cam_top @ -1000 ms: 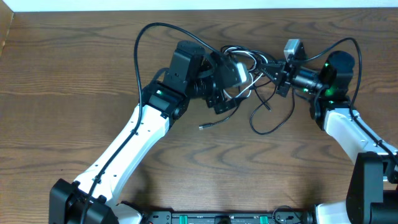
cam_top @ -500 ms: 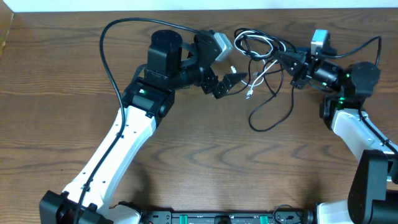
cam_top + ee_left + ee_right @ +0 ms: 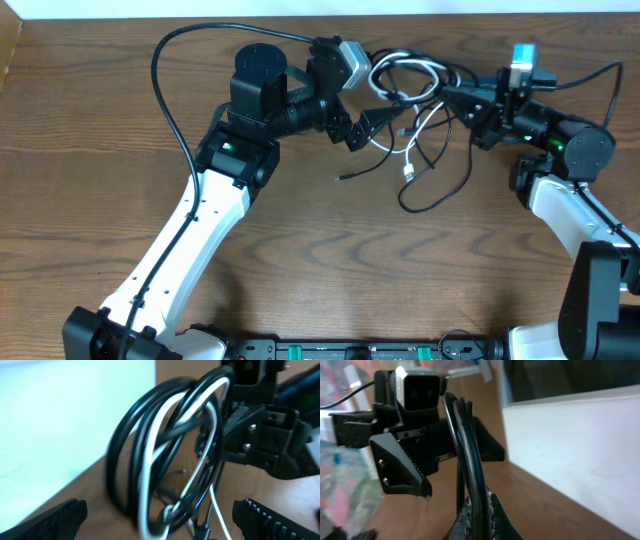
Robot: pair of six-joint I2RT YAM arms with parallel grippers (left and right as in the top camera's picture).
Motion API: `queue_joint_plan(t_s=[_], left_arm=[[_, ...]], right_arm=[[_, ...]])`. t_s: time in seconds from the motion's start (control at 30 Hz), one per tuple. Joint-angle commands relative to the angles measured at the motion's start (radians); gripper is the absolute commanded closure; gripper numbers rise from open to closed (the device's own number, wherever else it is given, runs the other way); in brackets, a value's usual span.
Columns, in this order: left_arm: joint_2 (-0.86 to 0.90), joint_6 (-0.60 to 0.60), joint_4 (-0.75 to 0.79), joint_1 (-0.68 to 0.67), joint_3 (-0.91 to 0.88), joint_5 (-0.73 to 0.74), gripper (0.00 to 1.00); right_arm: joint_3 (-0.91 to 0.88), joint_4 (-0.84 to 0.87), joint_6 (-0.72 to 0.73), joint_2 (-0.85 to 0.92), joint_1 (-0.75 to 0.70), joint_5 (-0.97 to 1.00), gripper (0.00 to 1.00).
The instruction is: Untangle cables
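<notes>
The right tool [image 3: 470, 103], clamped tight on the cables [image 3: 405, 82], anchors their coil upright at the surface's [image 3: 300, 250] far middle (loose ends trailing nearer). The left tool [image 3: 367, 128], spread wide and empty, faces it, likely to tug a strand.

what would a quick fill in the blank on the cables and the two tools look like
1. The right tool is ___ on black cables.
2. The left tool has its jaws ___, holding nothing.
3. One cable is not black but ___.

Missing words: shut; open; white
</notes>
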Motion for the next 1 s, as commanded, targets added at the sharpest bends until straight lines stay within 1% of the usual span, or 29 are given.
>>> queue_joint_plan(t_s=[0.0, 0.17, 0.2, 0.23, 0.27, 0.3, 0.4, 0.47, 0.53, 0.6, 0.67, 0.73, 0.83, 0.9, 0.97], left_arm=[[-0.016, -0.009, -0.027, -0.002, 0.004, 0.084, 0.02], [-0.015, -0.009, -0.027, -0.002, 0.004, 0.084, 0.01], [-0.015, -0.009, -0.027, -0.001, 0.004, 0.084, 0.17], [-0.015, -0.009, -0.027, -0.001, 0.004, 0.084, 0.39], [-0.015, -0.008, -0.027, -0.001, 0.004, 0.084, 0.78], [-0.015, -0.003, -0.026, -0.001, 0.004, 0.084, 0.92], [-0.015, 0.008, -0.027, 0.0, 0.004, 0.085, 0.93], [-0.016, -0.021, -0.028, 0.0, 0.004, 0.085, 0.93], [-0.016, -0.036, -0.028, 0.0, 0.004, 0.085, 0.93], [-0.016, -0.035, -0.022, 0.0, 0.004, 0.084, 0.93], [-0.016, -0.035, -0.019, 0.0, 0.004, 0.084, 0.93], [-0.016, -0.035, -0.026, 0.0, 0.004, 0.084, 0.93], [-0.017, -0.035, -0.103, 0.0, 0.004, 0.084, 0.92], [-0.017, -0.035, -0.154, 0.0, 0.004, 0.084, 0.92], [-0.017, -0.035, -0.204, 0.0, 0.004, 0.084, 0.93]], right_arm=[[0.01, 0.013, 0.041, -0.003, 0.045, -0.038, 0.99], [0.01, 0.013, 0.018, -0.003, 0.056, -0.037, 0.99], [0.01, 0.013, 0.018, -0.003, 0.056, -0.043, 0.99], [0.01, 0.012, 0.018, -0.003, 0.056, -0.047, 0.99], [0.01, 0.006, 0.018, -0.003, 0.054, -0.048, 0.99], [0.01, 0.006, 0.018, -0.003, 0.051, -0.048, 0.99], [0.01, 0.005, 0.019, -0.003, 0.032, -0.043, 0.99], [0.01, 0.001, 0.019, -0.003, 0.032, -0.045, 0.99], [0.01, -0.048, 0.018, -0.003, 0.04, -0.045, 0.99], [0.01, -0.111, -0.039, -0.003, 0.042, -0.082, 0.99], [0.01, -0.208, -0.13, -0.003, 0.031, -0.176, 0.99], [0.01, -0.278, -0.161, -0.003, 0.016, -0.222, 0.99], [0.01, -0.346, -0.236, -0.003, -0.033, -0.304, 0.99], [0.009, -0.377, -0.263, -0.003, -0.059, -0.314, 0.99], [0.009, -0.442, -0.332, -0.003, -0.08, -0.314, 0.99]])
